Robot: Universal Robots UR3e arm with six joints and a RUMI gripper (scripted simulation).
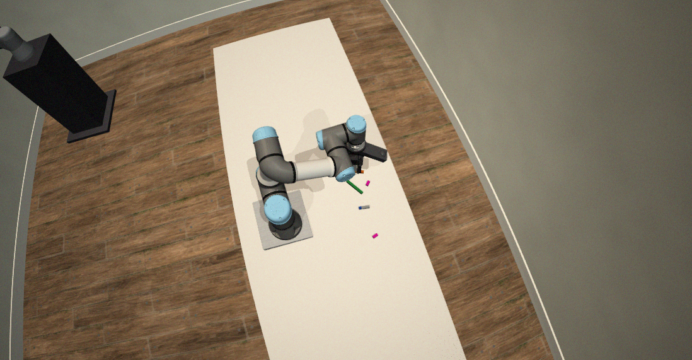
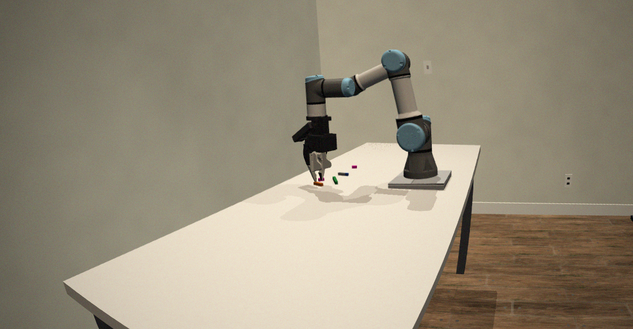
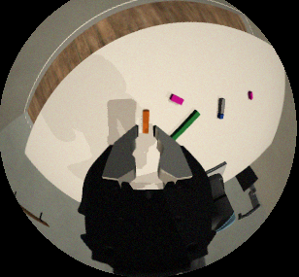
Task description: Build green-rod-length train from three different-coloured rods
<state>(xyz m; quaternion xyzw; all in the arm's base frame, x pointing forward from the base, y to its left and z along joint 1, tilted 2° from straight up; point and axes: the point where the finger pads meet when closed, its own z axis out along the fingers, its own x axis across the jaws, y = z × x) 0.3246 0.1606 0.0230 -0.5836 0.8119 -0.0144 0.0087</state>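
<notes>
My gripper point(image 2: 319, 180) point(image 3: 146, 125) is open by a narrow gap, with nothing held. Its fingertips are just above the near end of the orange rod point(image 1: 362, 171) point(image 2: 318, 184) point(image 3: 146, 120), which lies flat on the table. The grey rod point(image 1: 365, 207) point(image 2: 341, 173) point(image 3: 221, 105) and the blue rod point(image 1: 360, 207) point(image 2: 346, 174) point(image 3: 220, 116) lie end to end in line, apparently touching. One magenta rod point(image 1: 367, 183) point(image 3: 177, 99) lies between the orange and grey rods, apart from both. The green rod point(image 1: 355, 186) point(image 2: 335, 180) point(image 3: 186, 123) lies diagonally, partly hidden by the arm in the top view.
A second magenta rod point(image 1: 375, 235) point(image 2: 354, 166) point(image 3: 250, 95) lies alone beyond the grey and blue pair. The arm's base plate point(image 1: 304, 222) point(image 2: 398, 186) stands on the white table point(image 1: 290, 76) point(image 2: 266, 256). The table's long edge runs close beside the rods.
</notes>
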